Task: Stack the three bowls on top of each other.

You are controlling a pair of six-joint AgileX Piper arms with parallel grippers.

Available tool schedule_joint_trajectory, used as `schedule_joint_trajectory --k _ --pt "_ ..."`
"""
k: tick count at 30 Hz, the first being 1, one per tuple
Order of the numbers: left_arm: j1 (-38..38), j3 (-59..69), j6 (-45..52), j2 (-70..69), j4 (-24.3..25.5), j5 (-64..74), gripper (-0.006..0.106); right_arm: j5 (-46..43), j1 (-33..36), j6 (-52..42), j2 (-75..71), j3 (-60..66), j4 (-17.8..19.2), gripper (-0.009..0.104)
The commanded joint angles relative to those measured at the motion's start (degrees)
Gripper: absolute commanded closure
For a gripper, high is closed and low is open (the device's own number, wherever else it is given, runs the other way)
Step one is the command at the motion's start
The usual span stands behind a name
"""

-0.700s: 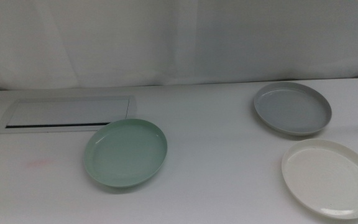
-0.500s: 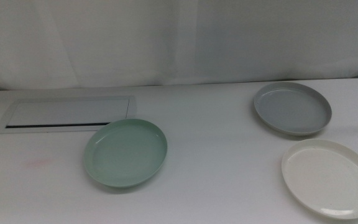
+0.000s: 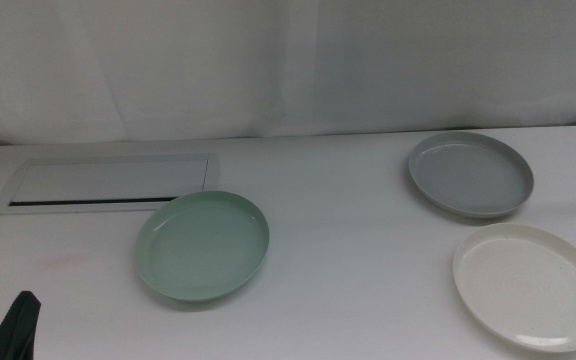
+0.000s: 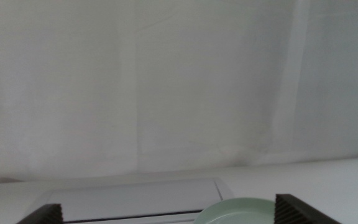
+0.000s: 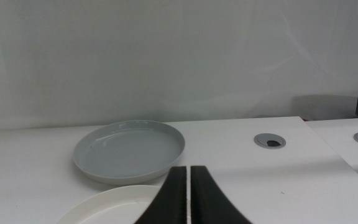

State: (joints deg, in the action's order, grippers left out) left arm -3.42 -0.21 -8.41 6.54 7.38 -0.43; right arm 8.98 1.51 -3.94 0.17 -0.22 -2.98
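- The mint green bowl (image 3: 202, 246), the light grey bowl (image 3: 471, 174) and the white bowl (image 3: 530, 285) were seen as smooth, plastic-looking, with a soft sheen.
- The table (image 3: 348, 260) was seen as matt white and smooth.
- A cloth-like white backdrop (image 3: 288, 70) was noted.
- The left gripper (image 4: 166, 214) jaws were finished in ridged dark material.

Open tabletop (image 3: 348, 270) separates the mint green bowl (image 3: 202, 246) from the grey bowl (image 3: 471, 174) and white bowl (image 3: 530, 285); a flat white panel (image 3: 108, 182) lies just behind the green bowl, crowding that side
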Motion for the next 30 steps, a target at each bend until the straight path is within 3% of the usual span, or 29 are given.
schedule_joint_trajectory --k 1,6,9,11,15,16,26,30 --pt "0.0 2.3 -2.9 -0.2 -0.7 -0.8 0.009 -0.6 0.2 0.1 -2.0 2.4 0.4 0.098" --pt "0.0 2.3 -3.2 -0.2 -0.7 -0.8 0.009 -2.3 0.2 1.7 -2.0 2.4 0.4 0.093" --pt "0.0 2.3 -3.2 -0.2 -0.7 -0.8 0.009 -2.4 0.2 3.6 -2.0 2.4 0.3 0.080" --pt "0.0 2.3 -3.2 -0.2 -0.7 -0.8 0.009 -2.2 0.2 7.0 -2.0 2.4 0.3 0.060" --pt "0.0 2.3 -3.2 -0.2 -0.7 -0.8 0.009 -2.1 0.2 8.4 -2.0 2.4 0.5 -0.003" --pt "0.0 2.3 -3.2 -0.2 -0.7 -0.8 0.009 -2.1 0.2 8.2 -2.0 2.4 1.5 -0.008" --pt "0.0 -2.7 -3.9 0.2 -0.7 2.5 0.009 -2.2 0.2 8.1 -2.0 2.4 1.7 -0.008" --pt "0.0 -14.7 -1.5 6.5 -0.7 18.6 0.009 -2.4 0.2 8.1 -2.0 2.4 1.7 -0.008"
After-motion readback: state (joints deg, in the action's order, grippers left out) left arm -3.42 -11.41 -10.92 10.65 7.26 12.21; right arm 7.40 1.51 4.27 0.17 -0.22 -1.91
